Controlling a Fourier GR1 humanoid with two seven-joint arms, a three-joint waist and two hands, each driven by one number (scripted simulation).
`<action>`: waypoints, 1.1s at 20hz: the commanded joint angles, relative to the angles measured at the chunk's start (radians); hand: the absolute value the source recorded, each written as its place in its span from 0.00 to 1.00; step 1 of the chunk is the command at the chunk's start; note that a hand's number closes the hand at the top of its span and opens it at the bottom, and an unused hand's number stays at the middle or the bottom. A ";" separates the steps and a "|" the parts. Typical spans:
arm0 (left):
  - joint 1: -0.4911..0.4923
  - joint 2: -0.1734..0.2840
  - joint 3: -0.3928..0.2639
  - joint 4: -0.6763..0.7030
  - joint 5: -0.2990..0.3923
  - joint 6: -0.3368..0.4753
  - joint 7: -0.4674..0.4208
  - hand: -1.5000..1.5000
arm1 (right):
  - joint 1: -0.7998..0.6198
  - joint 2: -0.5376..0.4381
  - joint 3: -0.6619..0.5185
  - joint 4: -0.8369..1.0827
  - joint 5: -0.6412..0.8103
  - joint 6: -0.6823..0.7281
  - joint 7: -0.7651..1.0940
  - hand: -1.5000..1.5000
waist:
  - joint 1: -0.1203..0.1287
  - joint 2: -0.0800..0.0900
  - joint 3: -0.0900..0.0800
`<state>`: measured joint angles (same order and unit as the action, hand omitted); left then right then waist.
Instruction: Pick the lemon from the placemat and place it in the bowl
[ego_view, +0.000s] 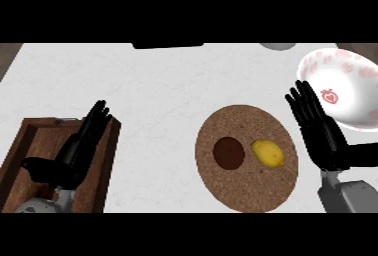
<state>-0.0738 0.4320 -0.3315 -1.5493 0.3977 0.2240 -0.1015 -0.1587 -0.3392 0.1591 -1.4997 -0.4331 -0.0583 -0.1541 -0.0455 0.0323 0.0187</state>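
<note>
I see a round placemat (247, 165) in the middle of the white, stone-looking counter (148, 85). It looks rough and brown, like cork. The lemon (268, 153) lies on it, a little to the right of the middle. It is yellow, smooth and egg-shaped. Just left of the lemon, also on the mat, is a dark brown round spot (229, 152); I cannot tell what it is.

Up and to the right of the placemat stands the bowl (347, 100). It is white and shiny, with pink hearts and a red strawberry picture inside.

My right hand (321, 132) is black, flat and open, fingers straight, between the placemat and the bowl. It holds nothing.

Far left of the placemat is a brown wooden tray (29, 150). My left hand (77, 147) shows over it, fingers straight, holding nothing.
</note>
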 joint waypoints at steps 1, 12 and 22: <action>-0.094 0.029 0.060 0.053 0.010 -0.023 0.034 0.50 | -0.010 -0.003 0.053 0.005 -0.036 0.141 -0.003 0.00 | 0.036 -0.028 -0.018; -0.092 0.148 0.302 0.039 0.055 0.038 0.003 0.50 | 0.161 -0.177 0.303 -0.363 0.348 0.382 -0.451 0.00 | 0.019 -0.040 -0.017; -0.099 0.116 0.309 0.067 0.026 0.012 -0.026 0.50 | 0.237 -0.457 0.016 -0.473 0.487 0.367 -0.513 0.00 | 0.027 -0.036 -0.019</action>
<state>-0.1869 0.5587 -0.0303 -1.4923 0.4279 0.2502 -0.1084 0.0616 -0.6962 0.2879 -1.9377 0.0315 0.2984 -0.6822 -0.0202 -0.0053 0.0001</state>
